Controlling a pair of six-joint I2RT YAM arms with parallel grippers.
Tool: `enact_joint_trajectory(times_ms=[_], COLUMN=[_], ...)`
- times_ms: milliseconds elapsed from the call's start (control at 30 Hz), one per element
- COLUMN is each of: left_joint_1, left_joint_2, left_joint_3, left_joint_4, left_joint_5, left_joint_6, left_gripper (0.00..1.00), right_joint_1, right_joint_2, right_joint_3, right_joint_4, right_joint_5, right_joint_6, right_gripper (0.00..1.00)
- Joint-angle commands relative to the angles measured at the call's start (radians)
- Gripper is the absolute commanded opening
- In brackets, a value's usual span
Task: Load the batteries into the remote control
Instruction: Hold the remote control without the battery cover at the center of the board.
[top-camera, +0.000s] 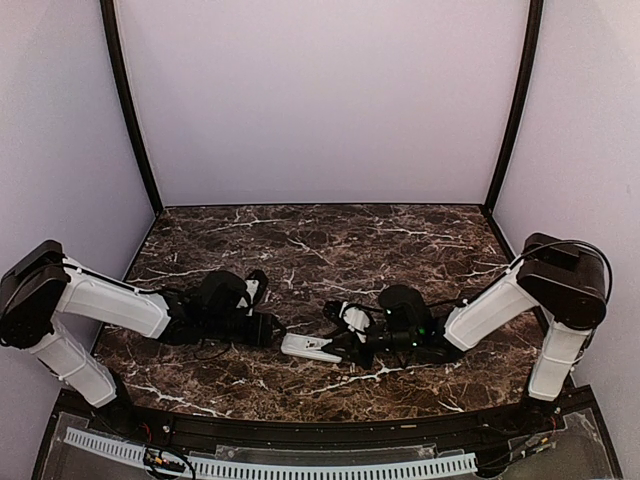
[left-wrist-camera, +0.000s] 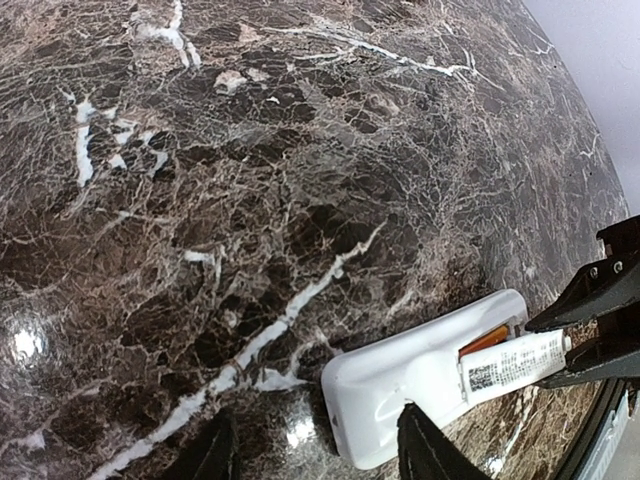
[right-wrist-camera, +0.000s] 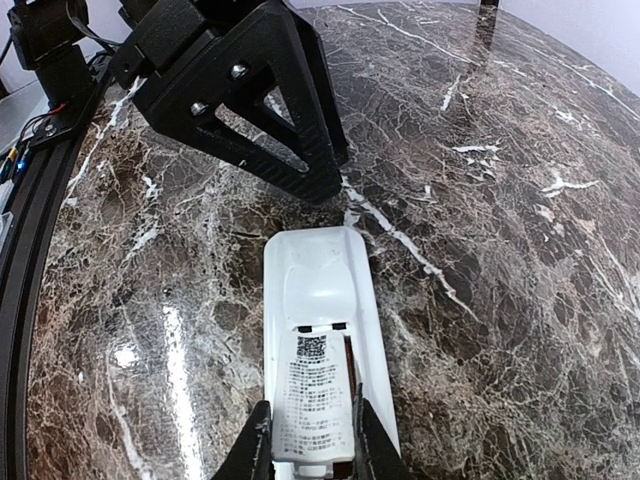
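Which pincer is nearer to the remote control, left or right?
Right. The right pincer grips the labelled end of the remote control; the left pincer stands open at the opposite end.

Approach along the white rectangular plastic remote control (top-camera: 312, 347) is blocked at its 2 ends. The left gripper (top-camera: 274, 329) stands with jaws apart just beside the rounded end. The right gripper (right-wrist-camera: 310, 452) is clamped on the flat white labelled cover piece (right-wrist-camera: 312, 395) at the other end. Both long sides are free. The far half of the dark brown marble-pattern table top (top-camera: 330, 235) is open up to the pale lilac enclosure walls (top-camera: 320, 100).
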Motion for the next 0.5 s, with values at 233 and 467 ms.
enact_joint_trajectory(times_ms=[233,467], left_joint_1=[0.005,0.006], left_joint_2=[0.026,0.028], left_joint_3=[0.029,0.027], left_joint_4=[-0.031,-0.027], left_joint_5=[-0.005,-0.002], left_joint_6=[-0.010,-0.012], left_gripper=[0.51,0.50], right_joint_1=[0.008,0.007], right_joint_2=[0.036,0.025], right_joint_3=[0.011,0.001], right_joint_4=[0.041,0.037], right_joint_5=[0.001,0.017], right_joint_6=[-0.042,-0.039], right_gripper=[0.07,0.06])
